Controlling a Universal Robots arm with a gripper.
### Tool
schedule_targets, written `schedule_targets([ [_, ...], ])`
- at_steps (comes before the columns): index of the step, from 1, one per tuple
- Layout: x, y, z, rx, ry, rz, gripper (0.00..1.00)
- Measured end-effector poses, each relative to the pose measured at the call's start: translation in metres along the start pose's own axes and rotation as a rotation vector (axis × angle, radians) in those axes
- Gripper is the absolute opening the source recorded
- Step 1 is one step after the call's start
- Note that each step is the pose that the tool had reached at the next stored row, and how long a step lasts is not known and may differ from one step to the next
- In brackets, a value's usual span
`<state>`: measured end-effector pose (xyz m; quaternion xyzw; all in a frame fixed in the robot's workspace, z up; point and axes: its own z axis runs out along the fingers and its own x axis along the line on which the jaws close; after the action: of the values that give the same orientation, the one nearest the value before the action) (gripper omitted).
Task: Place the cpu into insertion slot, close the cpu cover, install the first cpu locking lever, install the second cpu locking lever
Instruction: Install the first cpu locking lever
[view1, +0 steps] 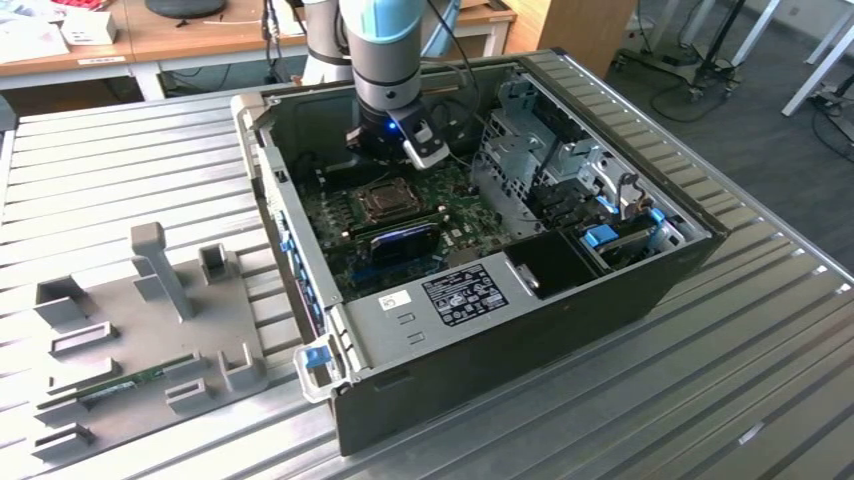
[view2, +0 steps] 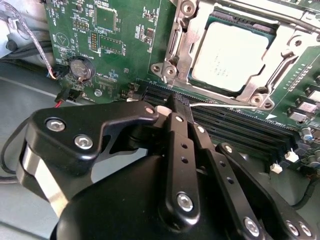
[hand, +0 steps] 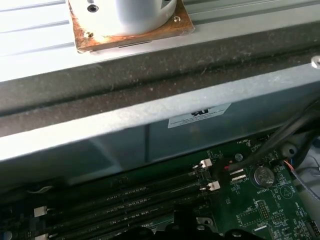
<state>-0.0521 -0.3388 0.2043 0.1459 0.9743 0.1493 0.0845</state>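
While pale square cpu (view2: 232, 55) sits framed in silver, black end effector (view2: 172, 107) pinched together, empty.

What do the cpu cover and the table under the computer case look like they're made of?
The cpu cover looks like bare stamped steel: thin, silvery, dull sheen, closed around the cpu. The table seems to be ribbed aluminium, pale grey and matte.
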Motion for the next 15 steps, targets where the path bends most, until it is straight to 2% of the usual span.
schedule_targets([
  [15, 0.0018, 0.0075, -0.0010, 0.0040, -0.0132, 0.036, 0.10],
])
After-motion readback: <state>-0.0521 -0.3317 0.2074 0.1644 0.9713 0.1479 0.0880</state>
